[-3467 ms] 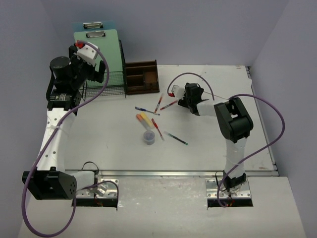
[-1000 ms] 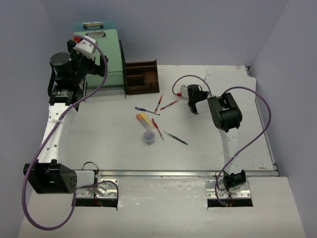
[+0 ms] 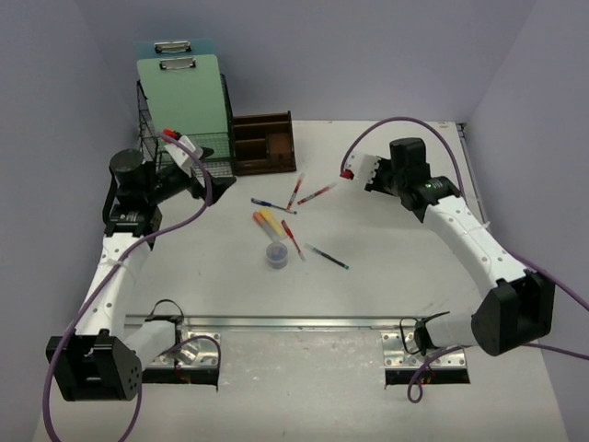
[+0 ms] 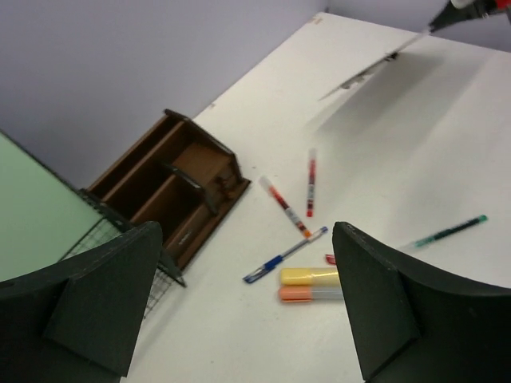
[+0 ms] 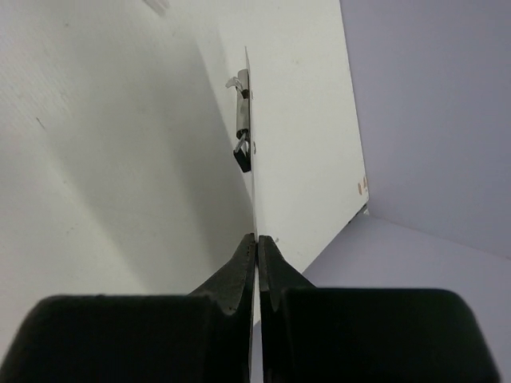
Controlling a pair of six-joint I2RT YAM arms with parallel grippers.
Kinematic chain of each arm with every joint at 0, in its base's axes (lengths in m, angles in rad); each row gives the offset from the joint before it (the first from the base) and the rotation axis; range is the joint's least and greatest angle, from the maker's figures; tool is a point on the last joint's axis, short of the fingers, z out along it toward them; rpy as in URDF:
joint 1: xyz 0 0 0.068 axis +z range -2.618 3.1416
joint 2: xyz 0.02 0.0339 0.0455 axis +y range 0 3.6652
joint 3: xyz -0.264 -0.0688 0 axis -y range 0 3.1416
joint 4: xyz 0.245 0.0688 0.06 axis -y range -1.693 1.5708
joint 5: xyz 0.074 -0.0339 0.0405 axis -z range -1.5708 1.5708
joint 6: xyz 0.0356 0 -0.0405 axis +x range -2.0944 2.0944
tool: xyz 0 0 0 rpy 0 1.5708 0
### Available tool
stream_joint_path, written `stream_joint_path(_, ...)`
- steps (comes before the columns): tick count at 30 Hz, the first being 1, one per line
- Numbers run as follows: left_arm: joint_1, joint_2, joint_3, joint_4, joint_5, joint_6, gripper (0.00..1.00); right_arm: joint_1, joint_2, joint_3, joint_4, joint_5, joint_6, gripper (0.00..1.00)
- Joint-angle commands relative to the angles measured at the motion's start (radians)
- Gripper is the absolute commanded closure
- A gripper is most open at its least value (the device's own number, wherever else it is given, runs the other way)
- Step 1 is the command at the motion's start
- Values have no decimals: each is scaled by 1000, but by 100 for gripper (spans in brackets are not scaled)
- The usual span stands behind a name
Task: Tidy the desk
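Note:
The white desk (image 3: 207,272) carries scattered pens: a blue pen (image 3: 270,204), three red pens (image 3: 294,191), a yellow and an orange highlighter (image 3: 266,221) and a green pen (image 3: 328,257). My left gripper (image 3: 196,185) hangs open just in front of the wire rack, above bare desk, with nothing between its fingers; its own view shows the blue pen (image 4: 283,256) and the yellow highlighter (image 4: 307,276) below. My right gripper (image 5: 258,238) is shut on the edge of a thin white clipboard (image 5: 249,187), which shows edge-on. Its metal clip (image 5: 242,120) points away. The left wrist view shows this clipboard (image 4: 375,68) tilted above the desk.
A dark-brown wooden organiser (image 3: 262,141) stands at the back, beside a black wire rack (image 3: 189,152) that holds green clipboards (image 3: 182,87). A small round blue-grey container (image 3: 277,255) sits among the pens. A metal rail (image 3: 304,321) runs along the near edge. Walls close in left, back and right.
My left arm has come down from the top of the rack towards the desk, still open. My right arm has unfolded and swung out to the right, now shut on the clipboard.

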Motion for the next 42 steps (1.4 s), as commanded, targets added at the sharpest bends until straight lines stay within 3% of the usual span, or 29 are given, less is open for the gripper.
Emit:
stream_joint_path(1,-50,-32,-78,124,205,43,16,1,-111,107,-107,-158,43,100)
stream_joint_path(7,-238,13,-120,96,165,193,18,1,-177,173,-173,-266,81,100)
stream_joint_path(16,-386,187,-35,247,91,145,22,3,-269,217,-251,-386,102,100)
stream_joint_path(24,-500,367,203,128,102,222,24,3,-347,195,-309,-482,107,100)
stream_joint_path(31,-609,487,382,-47,81,382,27,3,-372,193,-326,-515,113,100)
stream_joint_path(42,-672,625,515,-142,73,449,45,1,-416,165,-337,-530,113,100)
